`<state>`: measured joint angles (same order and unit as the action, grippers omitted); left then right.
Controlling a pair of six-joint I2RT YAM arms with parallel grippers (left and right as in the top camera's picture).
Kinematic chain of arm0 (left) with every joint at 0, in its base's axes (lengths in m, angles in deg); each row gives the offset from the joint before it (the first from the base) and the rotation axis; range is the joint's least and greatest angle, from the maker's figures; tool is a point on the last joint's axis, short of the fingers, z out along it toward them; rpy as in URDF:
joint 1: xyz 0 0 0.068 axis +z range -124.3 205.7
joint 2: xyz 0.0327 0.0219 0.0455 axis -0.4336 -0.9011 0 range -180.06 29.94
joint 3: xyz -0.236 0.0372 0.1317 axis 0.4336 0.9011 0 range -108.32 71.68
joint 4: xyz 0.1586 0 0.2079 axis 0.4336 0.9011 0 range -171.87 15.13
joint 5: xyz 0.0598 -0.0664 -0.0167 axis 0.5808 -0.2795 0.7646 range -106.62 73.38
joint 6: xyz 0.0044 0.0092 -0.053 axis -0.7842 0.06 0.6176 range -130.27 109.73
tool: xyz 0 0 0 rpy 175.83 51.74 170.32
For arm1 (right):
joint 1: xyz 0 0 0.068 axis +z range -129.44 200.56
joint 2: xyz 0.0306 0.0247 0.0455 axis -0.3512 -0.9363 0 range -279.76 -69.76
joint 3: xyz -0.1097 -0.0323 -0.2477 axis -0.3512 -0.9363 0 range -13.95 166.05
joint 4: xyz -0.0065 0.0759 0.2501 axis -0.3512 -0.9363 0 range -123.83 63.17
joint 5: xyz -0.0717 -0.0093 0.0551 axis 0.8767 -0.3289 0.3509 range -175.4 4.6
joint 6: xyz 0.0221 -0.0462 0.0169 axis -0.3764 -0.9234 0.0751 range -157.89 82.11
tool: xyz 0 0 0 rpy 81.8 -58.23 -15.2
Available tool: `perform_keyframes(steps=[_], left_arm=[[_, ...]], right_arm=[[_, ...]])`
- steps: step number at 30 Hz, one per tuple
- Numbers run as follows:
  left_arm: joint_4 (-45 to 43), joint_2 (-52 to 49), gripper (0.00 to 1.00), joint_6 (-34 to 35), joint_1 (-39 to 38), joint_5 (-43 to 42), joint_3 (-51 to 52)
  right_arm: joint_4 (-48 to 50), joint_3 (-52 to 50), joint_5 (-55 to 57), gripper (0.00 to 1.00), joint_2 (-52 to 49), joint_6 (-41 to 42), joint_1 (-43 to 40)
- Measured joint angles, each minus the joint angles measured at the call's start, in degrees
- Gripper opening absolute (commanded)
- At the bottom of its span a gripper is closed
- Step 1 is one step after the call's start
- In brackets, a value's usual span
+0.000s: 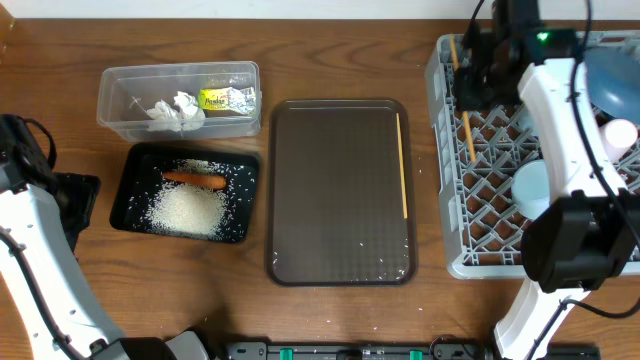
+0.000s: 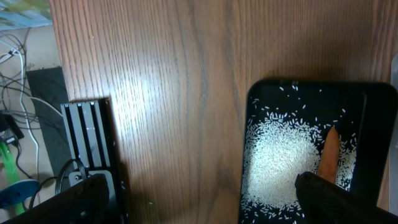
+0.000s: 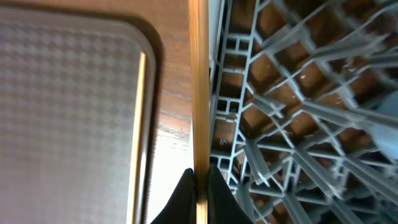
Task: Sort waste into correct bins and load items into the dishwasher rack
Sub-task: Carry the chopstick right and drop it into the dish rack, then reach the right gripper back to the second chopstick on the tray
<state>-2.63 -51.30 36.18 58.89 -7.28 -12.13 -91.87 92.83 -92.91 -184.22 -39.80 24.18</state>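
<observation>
My right gripper (image 1: 476,72) (image 3: 200,177) is shut on a wooden chopstick (image 1: 467,135) (image 3: 198,93) and holds it over the left edge of the grey dishwasher rack (image 1: 450,205) (image 3: 280,124). The second chopstick (image 1: 403,165) (image 3: 140,124) lies on the brown serving tray (image 1: 330,190). The rack holds the blue dish (image 1: 612,80), a light-blue bowl (image 1: 530,188) and a white-pinkish cup (image 1: 620,133). My left gripper (image 1: 85,195) (image 2: 199,199) is open and empty, left of the black tray (image 1: 135,190) (image 2: 373,106) with rice (image 1: 188,210) (image 2: 280,155) and a carrot (image 1: 195,180) (image 2: 329,152).
The clear box (image 1: 120,100) at the back left holds a crumpled tissue (image 1: 175,110) and a yellow-green wrapper (image 1: 226,99). A few stray rice grains lie on the brown tray's front part. The table's left edge and cables show in the left wrist view.
</observation>
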Motion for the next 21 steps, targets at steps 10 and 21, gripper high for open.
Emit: perform_keyframes(steps=[10,21], left_arm=[[0.0,0.0,0.98,0.0,0.0,0.0,0.0],[0.0,0.0,0.98,0.0,0.0,0.0,0.0]], right_arm=[[2.5,-5.2,2.6,0.19,0.0,4.3,0.0],[-6.1,-0.5,-4.0,0.39,1.4,9.1,3.2]])
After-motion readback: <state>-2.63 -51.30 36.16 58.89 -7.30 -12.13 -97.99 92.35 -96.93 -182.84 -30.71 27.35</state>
